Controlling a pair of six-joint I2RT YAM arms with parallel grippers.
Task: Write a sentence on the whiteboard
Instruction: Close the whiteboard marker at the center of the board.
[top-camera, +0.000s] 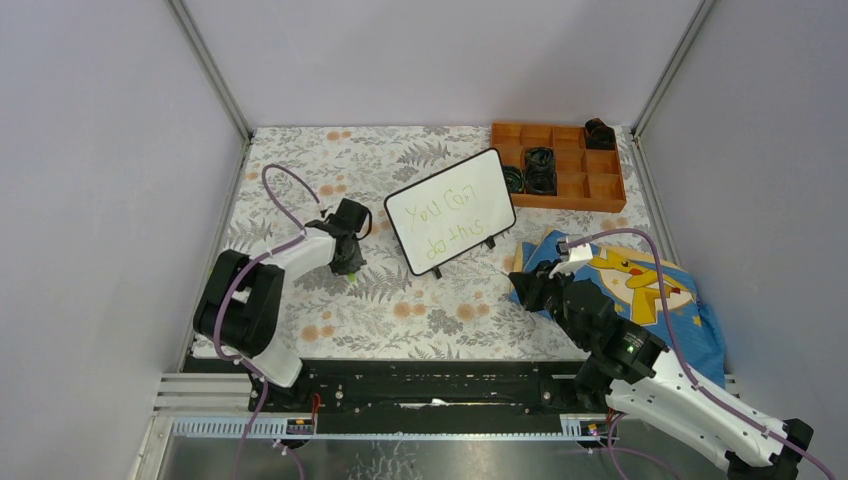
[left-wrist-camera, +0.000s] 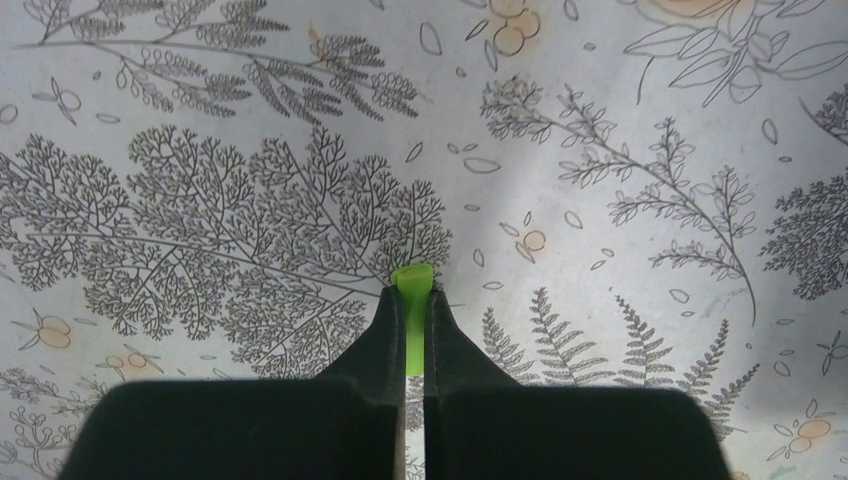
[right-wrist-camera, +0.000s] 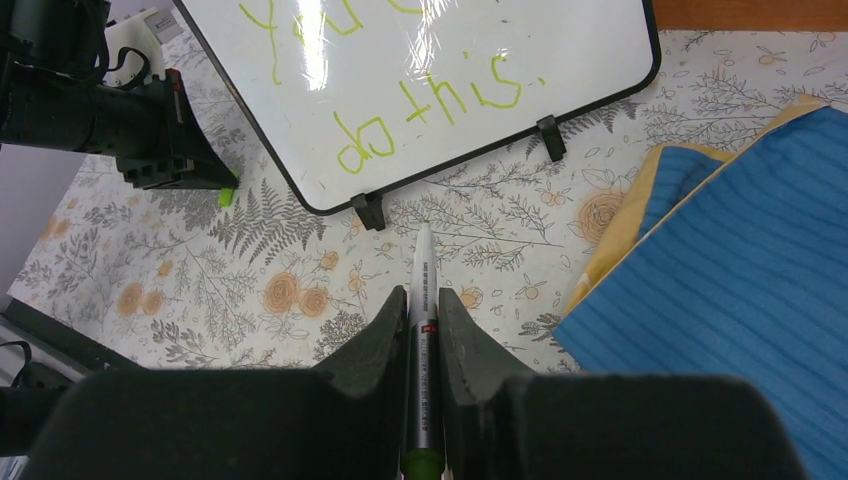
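The whiteboard is standing askew near the middle of the tabletop, showing the sentence in green. The right gripper is clamping a marker. The left gripper is pinching a small green piece.

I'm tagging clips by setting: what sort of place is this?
Likely a lab robot cell, not a home: plain grey walls on metal posts enclose the table, and the left arm and right arm are mounted on a rail.

Whiteboard white, black frame; sentence green; cloth blue, yellow Pikachu; table cover fern-flower print; marker silver; cap green.
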